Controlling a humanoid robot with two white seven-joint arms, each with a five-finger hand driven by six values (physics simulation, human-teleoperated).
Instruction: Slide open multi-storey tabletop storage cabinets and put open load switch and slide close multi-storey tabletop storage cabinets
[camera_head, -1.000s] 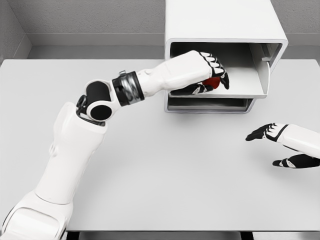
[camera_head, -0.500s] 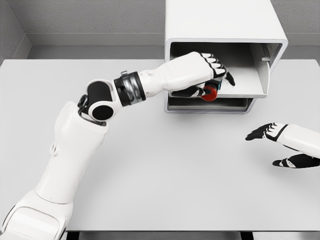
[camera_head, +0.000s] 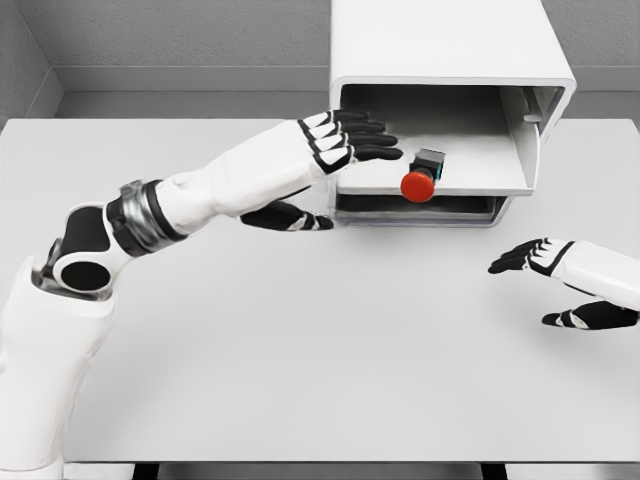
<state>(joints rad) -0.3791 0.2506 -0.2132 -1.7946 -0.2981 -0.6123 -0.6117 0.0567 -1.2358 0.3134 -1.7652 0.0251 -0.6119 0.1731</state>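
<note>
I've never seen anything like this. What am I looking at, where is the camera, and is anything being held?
This is a computer simulation of a humanoid robot, seen from a camera on its head looking down at a white table. The white arms ending in black-and-white fingers are its own. At the back stands a white storage cabinet with its upper drawer slid open. In that drawer lies a small switch with a red round knob. The left hand is open beside the switch, fingers stretched out, not touching it. The right hand rests open over the table at the right edge. Nothing is being held.
</note>
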